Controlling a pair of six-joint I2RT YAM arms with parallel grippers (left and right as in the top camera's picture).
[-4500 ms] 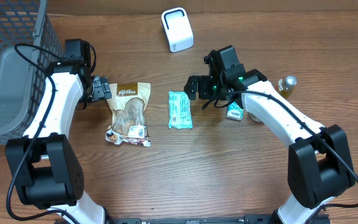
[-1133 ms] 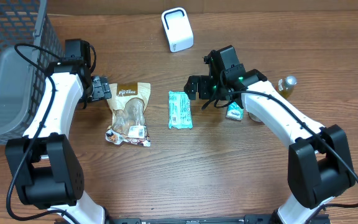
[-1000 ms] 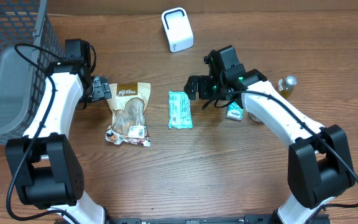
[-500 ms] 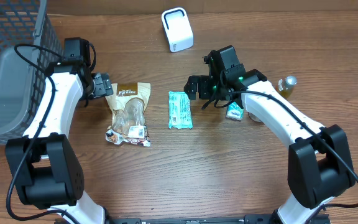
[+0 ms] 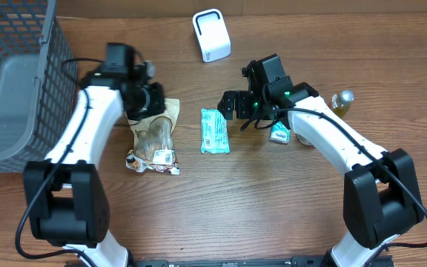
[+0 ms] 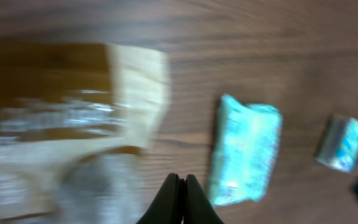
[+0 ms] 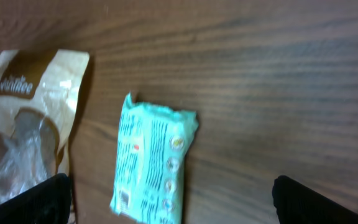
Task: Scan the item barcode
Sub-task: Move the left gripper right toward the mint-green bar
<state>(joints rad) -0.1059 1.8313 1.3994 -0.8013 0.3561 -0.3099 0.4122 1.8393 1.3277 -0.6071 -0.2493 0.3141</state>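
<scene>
wood-grain table [image 5: 273, 208] runs under everything, with a white scanner [image 5: 211, 35] at its far edge. the left claw [image 6: 179, 186] is pinched fully together, its two fingers meeting edge to edge with nothing visible between them; the wrist view is blurred, but no film or paper shows in the seam. from overhead it hangs over the top end of the snack pouch [image 5: 154, 137], hiding that edge, so whether it touches the pouch cannot be told.

the pouch lies flat on the table between the left arm and the teal packet [image 5: 215, 130], brown header toward the scanner, clear lower half showing its contents, a white label near the bottom end too small to read. it is probably the item to scan. it looks light and soft, crinkly film that will sag and fold if lifted by one corner, and slippery enough to slide out of a shallow pinch. the flat sealed header seems the best place to take hold, gripped across its width.

the right claw [image 5: 230, 104] stands wide apart and holds nothing, hovering just beside the teal packet's far end. a wire basket [image 5: 13, 44] sits at the left edge.
</scene>
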